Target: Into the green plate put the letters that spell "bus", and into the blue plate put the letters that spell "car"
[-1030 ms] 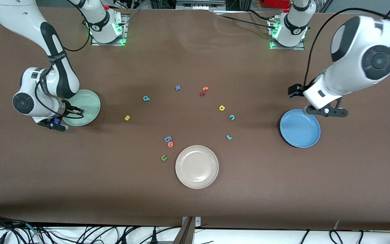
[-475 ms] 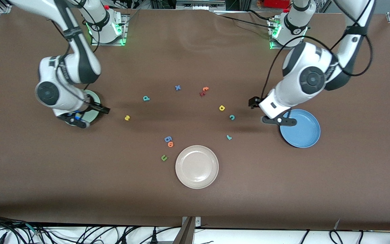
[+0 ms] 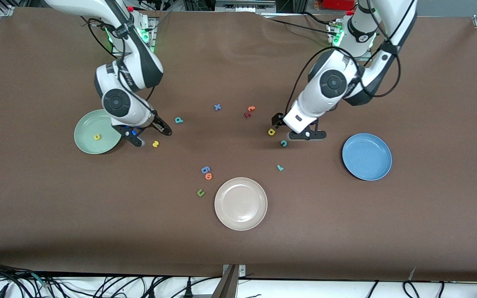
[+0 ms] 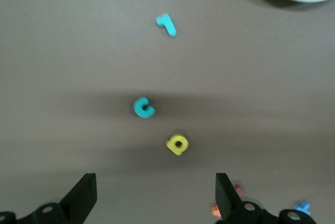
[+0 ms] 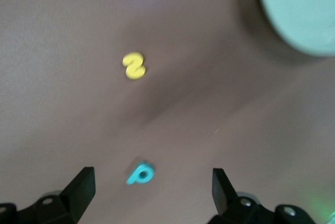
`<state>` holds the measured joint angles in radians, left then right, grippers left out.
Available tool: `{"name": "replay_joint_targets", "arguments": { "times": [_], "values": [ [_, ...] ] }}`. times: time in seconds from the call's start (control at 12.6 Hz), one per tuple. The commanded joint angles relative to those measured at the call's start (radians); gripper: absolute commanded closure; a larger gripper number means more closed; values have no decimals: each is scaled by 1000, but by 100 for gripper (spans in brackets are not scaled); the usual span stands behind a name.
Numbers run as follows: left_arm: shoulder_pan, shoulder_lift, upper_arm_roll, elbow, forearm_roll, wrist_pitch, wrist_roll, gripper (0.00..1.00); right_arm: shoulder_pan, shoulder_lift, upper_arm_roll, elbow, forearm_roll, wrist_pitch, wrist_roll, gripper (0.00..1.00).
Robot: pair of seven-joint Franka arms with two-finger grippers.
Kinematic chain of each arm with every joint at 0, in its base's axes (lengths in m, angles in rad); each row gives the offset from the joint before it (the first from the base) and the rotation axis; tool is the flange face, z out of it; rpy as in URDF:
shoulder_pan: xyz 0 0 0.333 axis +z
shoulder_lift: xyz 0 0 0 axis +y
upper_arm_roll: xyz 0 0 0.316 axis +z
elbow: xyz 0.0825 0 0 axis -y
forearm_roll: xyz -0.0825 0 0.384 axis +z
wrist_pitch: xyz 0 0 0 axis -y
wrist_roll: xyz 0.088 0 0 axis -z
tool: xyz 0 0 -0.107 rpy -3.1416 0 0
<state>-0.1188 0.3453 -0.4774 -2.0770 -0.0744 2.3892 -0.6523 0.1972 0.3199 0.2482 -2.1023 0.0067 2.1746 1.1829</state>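
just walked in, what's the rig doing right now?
Sorting foam letters into plates. A yellow "u" already lies in the green plate; the blue plate holds nothing yet. The right gripper, open and empty, hangs over the table beside the green plate, near the yellow "2" and teal "p". The left gripper, also open, is over the yellow "a" and teal "c"; the teal "r" lies nearer the camera.

Cream-beige plate [image 3: 240, 203], blue "g" [image 3: 205, 169], orange "o" [image 3: 208, 176], green "u" [image 3: 200, 192], blue "x" [image 3: 217, 107]
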Motion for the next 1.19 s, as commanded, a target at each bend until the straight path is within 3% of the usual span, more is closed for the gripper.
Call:
{"name": "replay_joint_targets", "arguments": {
  "times": [0.0,0.24,0.4,0.48,0.71,0.95,1.11],
  "values": [
    [-34,69,-1,-12,69,106,-136,0,-10,25,74,-44,4,107,179,1],
    [-50,147,-3,3,295,122,-349,0,-10,34,89,-123,3,261,234,2],
    [-58,208,-3,40,379,123,-444,0,-10,33,89,-159,3,304,236,2],
    [-71,224,-3,51,404,123,-475,0,-10,33,89,-175,3,321,234,8],
    [-82,265,-3,83,413,120,-489,3,-10,42,89,-252,3,473,236,8],
    [-105,291,0,112,413,107,-500,7,-10,48,88,-252,3,478,233,9],
    [-107,291,0,112,413,107,-501,15,-10,54,88,-252,3,479,231,25]
  ]
}}
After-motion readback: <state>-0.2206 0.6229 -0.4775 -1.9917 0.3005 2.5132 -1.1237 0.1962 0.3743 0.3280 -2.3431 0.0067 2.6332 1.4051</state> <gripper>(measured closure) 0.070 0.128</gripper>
